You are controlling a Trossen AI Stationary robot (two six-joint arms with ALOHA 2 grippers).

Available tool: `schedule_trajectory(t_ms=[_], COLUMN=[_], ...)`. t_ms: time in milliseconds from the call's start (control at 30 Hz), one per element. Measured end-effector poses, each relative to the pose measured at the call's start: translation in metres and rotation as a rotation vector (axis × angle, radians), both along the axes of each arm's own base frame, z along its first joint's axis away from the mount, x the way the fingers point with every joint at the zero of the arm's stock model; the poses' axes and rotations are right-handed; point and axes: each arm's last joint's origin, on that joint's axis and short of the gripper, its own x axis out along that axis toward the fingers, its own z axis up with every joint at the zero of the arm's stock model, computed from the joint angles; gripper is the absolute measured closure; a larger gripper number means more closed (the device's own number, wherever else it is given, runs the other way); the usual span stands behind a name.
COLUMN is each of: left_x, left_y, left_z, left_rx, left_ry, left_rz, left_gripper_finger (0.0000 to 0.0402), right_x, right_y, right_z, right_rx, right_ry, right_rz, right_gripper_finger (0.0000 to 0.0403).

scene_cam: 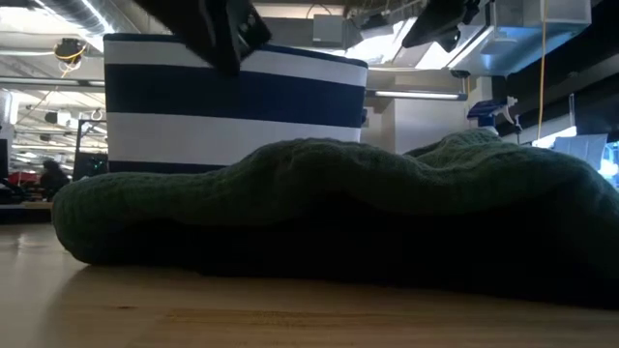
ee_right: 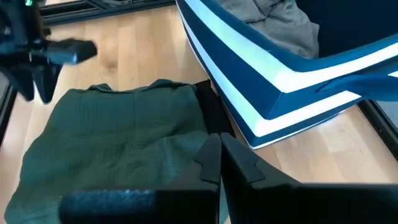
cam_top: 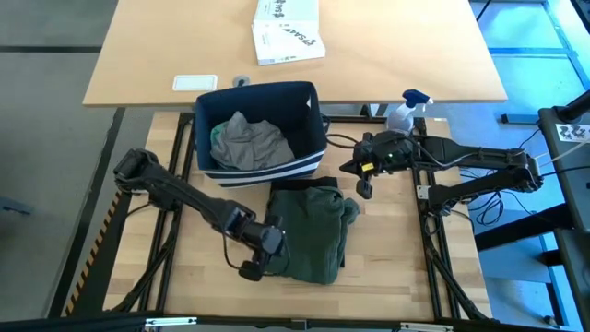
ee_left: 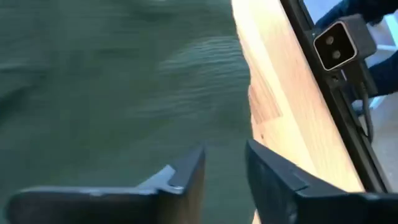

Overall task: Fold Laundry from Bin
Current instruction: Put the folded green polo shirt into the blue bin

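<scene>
A dark green garment [cam_top: 312, 232] is spread on the worktop [cam_top: 387, 258] just in front of the bin [cam_top: 261, 135] — grey laundry [cam_top: 247, 143] is left inside. The left gripper [cam_top: 261, 263] is held slightly parted at the garment's edge; the right gripper [cam_top: 364, 187] is pressed together — nothing is pinched.

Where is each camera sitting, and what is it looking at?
High: overhead, straight down; both arms, striped navy fabric bin, folded dark green garment.
Low: tabletop height; garment, bin behind, arm parts above.
Left wrist: left gripper, slightly open, over garment.
Right wrist: shut right gripper, garment, bin.
All show the garment.
</scene>
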Motion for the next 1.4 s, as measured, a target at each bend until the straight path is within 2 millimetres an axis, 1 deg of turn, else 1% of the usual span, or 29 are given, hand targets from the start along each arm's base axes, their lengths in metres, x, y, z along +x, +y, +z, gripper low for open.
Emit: schedule_trajectory(t_ms=[133,267,333,400,500,600,767,900,1000,1100,1200,1333,1400], left_x=[0.009,0.016,0.016,0.014,0.01,0.009,0.009,0.011,0.012,0.012,0.015,0.018,0.018], left_y=[-0.011,-0.019,-0.022,-0.028,-0.037,-0.043,-0.056,-0.063,-0.067,-0.068,-0.062,-0.057,-0.057], left_z=[-0.018,-0.028,-0.031,-0.032,-0.035,-0.04,-0.059,-0.077,-0.085,-0.091,-0.096,-0.103,-0.102], left_rx=[0.012,0.006,0.039,0.101,0.188,0.227,0.342,0.372,0.395,0.472,0.5,0.505,0.518], left_ry=[-0.003,-0.034,-0.045,-0.067,-0.096,-0.1,-0.107,-0.094,-0.106,-0.115,-0.113,-0.085,-0.088], left_rz=[-0.039,-0.045,-0.038,-0.062,-0.12,-0.144,-0.183,-0.198,-0.188,-0.113,-0.042,-0.008,-0.001], left_gripper_finger=[0.0238,0.0178,0.0152,0.0132,0.0115,0.0108,0.0107,0.0107,0.0107,0.0107,0.0107,0.0109,0.0119], right_x=[-0.001,-0.002,-0.003,-0.003,-0.003,-0.003,-0.003,-0.003,-0.003,-0.004,-0.004,-0.004,-0.004], right_y=[0.0,0.001,0.001,0.001,0.001,0.001,0.001,0.001,0.001,0.001,0.001,0.001,0.001], right_z=[-0.001,-0.003,-0.004,-0.004,-0.004,-0.004,-0.004,-0.004,-0.004,-0.005,-0.005,-0.005,-0.005], right_rx=[0.013,0.046,0.053,0.053,0.054,0.054,0.055,0.071,0.072,0.073,0.076,0.077,0.079], right_ry=[0.017,0.034,0.045,0.045,0.046,0.045,0.046,0.045,0.049,0.056,0.06,0.059,0.059], right_rz=[-0.007,-0.021,-0.024,-0.025,-0.025,-0.026,-0.027,-0.04,-0.041,-0.041,-0.045,-0.047,-0.048], right_gripper_finger=[0.0398,0.0398,0.0398,0.0398,0.0398,0.0398,0.0398,0.0398,0.0398,0.0398,0.0398,0.0398,0.0398])
